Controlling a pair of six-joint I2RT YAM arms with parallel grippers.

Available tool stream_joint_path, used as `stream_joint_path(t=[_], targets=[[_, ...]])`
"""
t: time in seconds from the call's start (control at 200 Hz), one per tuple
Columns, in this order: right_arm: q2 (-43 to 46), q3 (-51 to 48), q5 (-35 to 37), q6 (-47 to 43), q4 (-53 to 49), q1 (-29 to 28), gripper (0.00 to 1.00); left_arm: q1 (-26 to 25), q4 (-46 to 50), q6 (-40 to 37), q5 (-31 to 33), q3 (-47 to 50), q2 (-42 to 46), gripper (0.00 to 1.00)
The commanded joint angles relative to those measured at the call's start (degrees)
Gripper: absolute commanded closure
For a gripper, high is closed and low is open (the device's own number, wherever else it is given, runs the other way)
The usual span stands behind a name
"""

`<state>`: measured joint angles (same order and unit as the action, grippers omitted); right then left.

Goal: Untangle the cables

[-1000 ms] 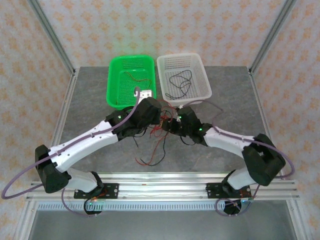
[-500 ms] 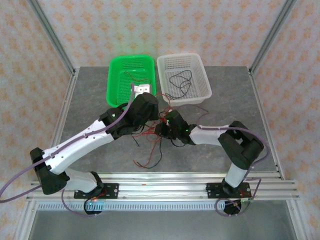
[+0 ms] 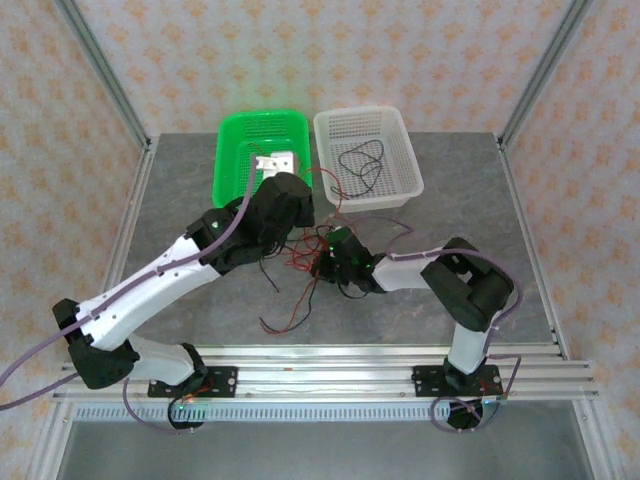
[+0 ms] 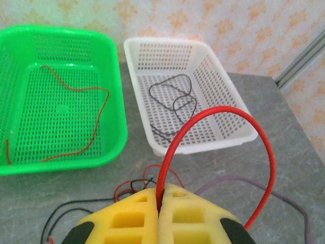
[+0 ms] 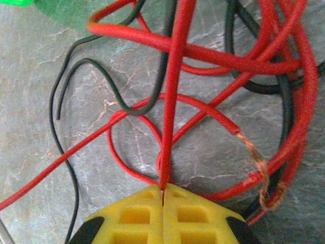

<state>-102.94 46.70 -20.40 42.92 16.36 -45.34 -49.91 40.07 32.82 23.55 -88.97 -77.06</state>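
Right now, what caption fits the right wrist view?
Right gripper shut on a red cable, tangled red and black cables beyond.

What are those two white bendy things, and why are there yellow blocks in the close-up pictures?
They are two robot arms, a left arm and a right arm, bolted to a grey table. The wide picture is from a camera above and behind them. The close-ups are from little cameras on their wrists. The yellow blocks are fingers. The left fingers are shut on a red cable that loops upward. The right fingers are shut on a red strand in the tangle of red and black cables lying on the table. Farther back, a green basket holds a reddish cable and a white basket holds a black cable.
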Motion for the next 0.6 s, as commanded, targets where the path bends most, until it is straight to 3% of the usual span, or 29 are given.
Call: stream_joint_path(t=[0.0,0.285,0.596], targets=[[-1.1,-2.0,5.3,0.6,-2.2,-0.4,1.00,-0.6,1.3,-3.2,4.3,-4.6,0.9,1.00],[-0.6,-3.4,11.3,1.6,-6.2,-0.2,1.00,-0.5,3.4,-7.2,9.2,-13.0,-0.6,1.00],[0.6,-6.2,12.1,2.6,-5.8,0.9,1.00,0.0,3.9,-12.0,13.8,-21.0,-2.5,1.00]])
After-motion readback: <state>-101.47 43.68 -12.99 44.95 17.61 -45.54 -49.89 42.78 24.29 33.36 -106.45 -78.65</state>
